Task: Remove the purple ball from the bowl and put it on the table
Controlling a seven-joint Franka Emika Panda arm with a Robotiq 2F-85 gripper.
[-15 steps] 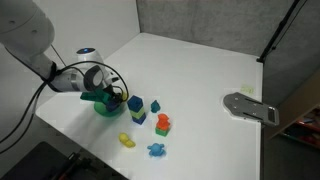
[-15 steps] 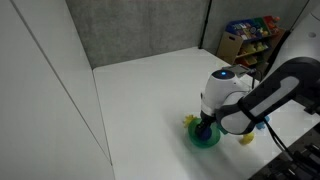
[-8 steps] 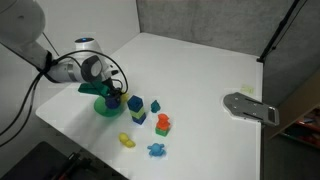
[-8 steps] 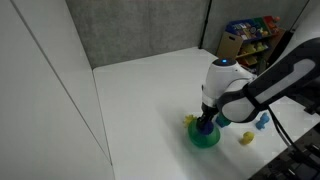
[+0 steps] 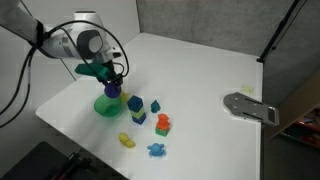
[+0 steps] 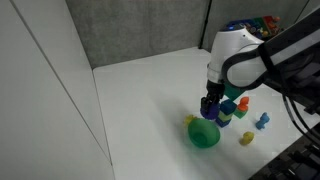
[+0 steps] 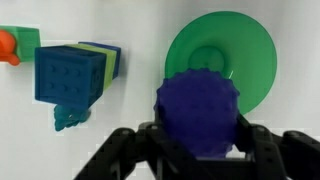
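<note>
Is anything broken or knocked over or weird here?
Nothing looks wrong. The gripper holds the purple ball above the green bowl, which sits upright and empty on the table. The toy blocks beside it are stacked in a tower, and none looks broken or spilled.

Open table (image 5: 190,65) behind; bowl (image 5: 106,105) and blocks (image 5: 137,111) close together near the front edge

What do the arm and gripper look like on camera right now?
The arm has rounded white links with dark grey joints, and black cables loop along it. The gripper has black, blocky fingers.
</note>
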